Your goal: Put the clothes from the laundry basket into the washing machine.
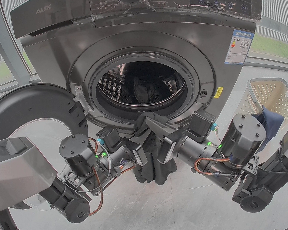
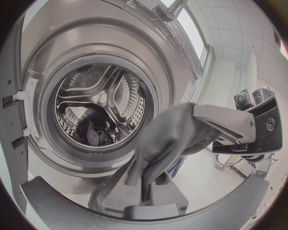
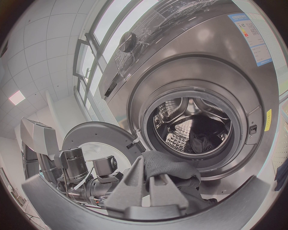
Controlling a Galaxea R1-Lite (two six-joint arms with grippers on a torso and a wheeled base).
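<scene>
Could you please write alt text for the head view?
The left gripper and right gripper both clamp a dark garment before the open washing machine; dark clothes lie in its drum, a laundry basket stands right.

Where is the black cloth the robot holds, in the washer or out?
Out. The cloth hangs from the left gripper and right gripper, before the washer.
</scene>
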